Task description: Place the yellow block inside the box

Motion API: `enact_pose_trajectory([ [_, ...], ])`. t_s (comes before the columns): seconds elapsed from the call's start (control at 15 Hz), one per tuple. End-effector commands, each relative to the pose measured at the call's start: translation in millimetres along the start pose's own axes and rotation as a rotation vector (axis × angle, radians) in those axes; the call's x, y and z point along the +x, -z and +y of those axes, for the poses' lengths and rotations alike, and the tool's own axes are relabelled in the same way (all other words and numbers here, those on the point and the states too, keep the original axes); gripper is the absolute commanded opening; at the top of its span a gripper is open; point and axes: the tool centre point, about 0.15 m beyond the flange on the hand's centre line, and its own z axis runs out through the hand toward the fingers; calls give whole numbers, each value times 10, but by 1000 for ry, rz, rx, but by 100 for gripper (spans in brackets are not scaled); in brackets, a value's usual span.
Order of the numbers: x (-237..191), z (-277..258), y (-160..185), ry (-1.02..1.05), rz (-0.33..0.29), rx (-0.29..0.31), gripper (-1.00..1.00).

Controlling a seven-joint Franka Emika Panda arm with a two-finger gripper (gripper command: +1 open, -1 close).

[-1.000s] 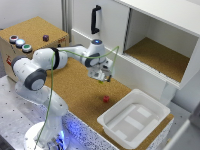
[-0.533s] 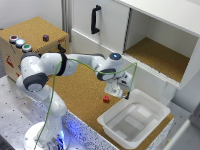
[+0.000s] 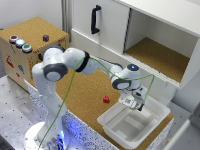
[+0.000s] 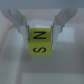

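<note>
Hanging over the box, inside its far rim, the gripper is seen clenched on the yellow block, which is pinched between both fingers above the open white floor. A red cube lies on the cork at the gripper's nine o'clock, outside the rim. Since half a second ago, the arm has been carried from the cork edge to above the bin.
</note>
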Motion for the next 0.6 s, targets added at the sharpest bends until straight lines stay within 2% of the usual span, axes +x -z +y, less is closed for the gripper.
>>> enact_pose_trajectory([
  [0.0,-81,166,-209,3,73,162,100],
  [0.53,-393,-388,518,101,145,123,100],
])
